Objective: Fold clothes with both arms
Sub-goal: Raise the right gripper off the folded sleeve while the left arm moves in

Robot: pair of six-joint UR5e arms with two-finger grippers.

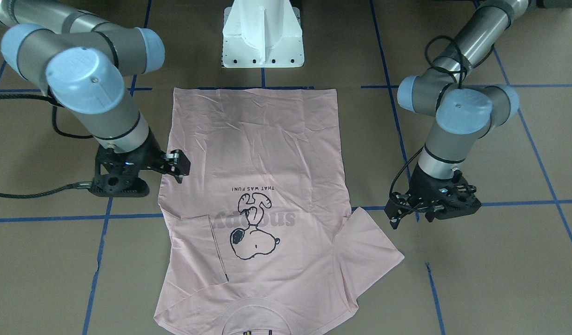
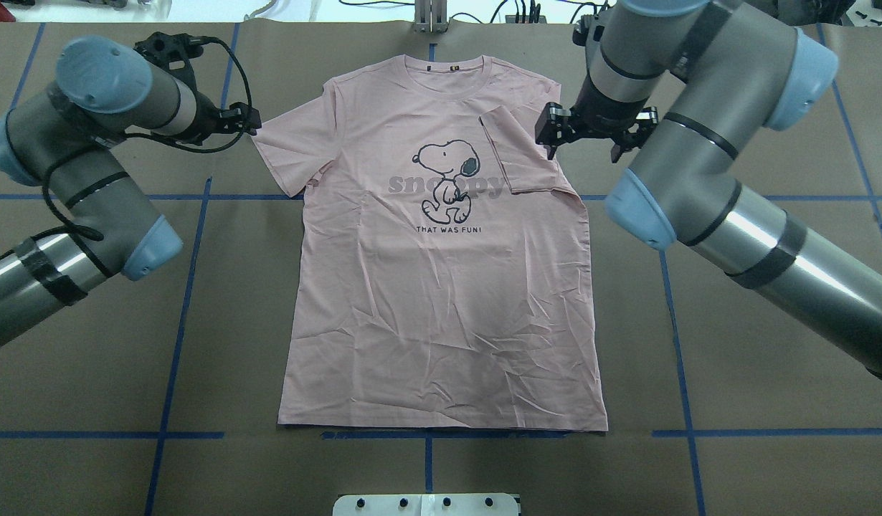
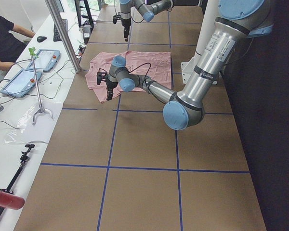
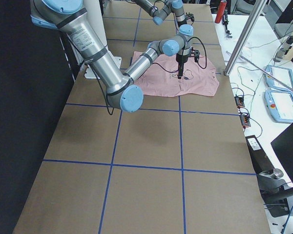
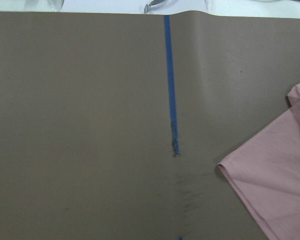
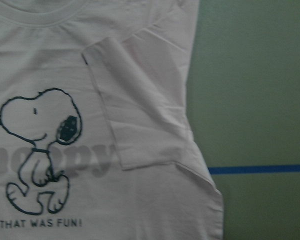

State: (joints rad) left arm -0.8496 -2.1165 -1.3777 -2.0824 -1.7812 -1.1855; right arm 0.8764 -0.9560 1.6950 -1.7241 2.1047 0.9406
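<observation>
The pale pink T-shirt (image 2: 441,301) lies flat, print side up, collar at the table's far edge, hem toward my base. The sleeve (image 2: 516,154) on my right side is folded in over the chest; it shows below the right wrist camera (image 6: 140,110). The other sleeve (image 2: 287,147) lies spread out, its corner in the left wrist view (image 5: 275,190). My right gripper (image 2: 552,136) hovers just outside the folded sleeve, looks open, and holds nothing. My left gripper (image 2: 249,120) hangs beside the spread sleeve's tip, looks open, and is empty. Neither wrist view shows fingers.
The white pedestal base (image 2: 427,504) stands at the table's near edge behind the hem. Blue tape lines (image 2: 183,301) grid the brown table. An operators' bench with tablets (image 3: 24,77) and a person (image 3: 5,43) lies beyond the collar edge.
</observation>
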